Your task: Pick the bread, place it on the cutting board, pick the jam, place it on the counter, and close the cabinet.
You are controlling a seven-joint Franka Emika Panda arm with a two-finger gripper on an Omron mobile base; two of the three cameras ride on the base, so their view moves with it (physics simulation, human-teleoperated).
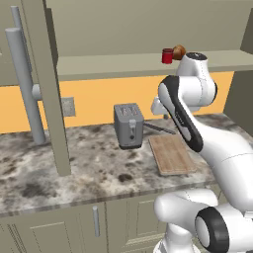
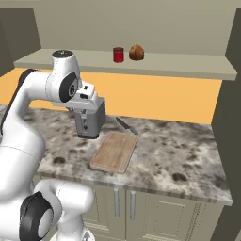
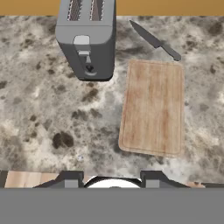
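Note:
The brown bread [image 1: 179, 51] [image 2: 136, 52] and the red jam [image 1: 167, 56] [image 2: 118, 54] stand side by side on the shelf of the open cabinet [image 1: 123, 64]. Its door [image 1: 49, 84] swings out at the left. The wooden cutting board [image 1: 172, 153] [image 2: 114, 150] [image 3: 154, 107] lies bare on the marble counter [image 1: 74, 168]. My gripper [image 3: 112, 178] [image 2: 83, 111] hovers above the counter near the toaster, pointing down, well below the shelf. Its fingers stand apart and open, with nothing between them.
A grey toaster [image 1: 128, 125] [image 2: 92, 120] [image 3: 87, 39] stands left of the board. A dark knife [image 1: 159, 129] [image 2: 126, 125] [image 3: 155, 40] lies behind the board. The door's long bar handle [image 1: 22, 84] juts out over the counter's left part. Low cabinets sit under the counter.

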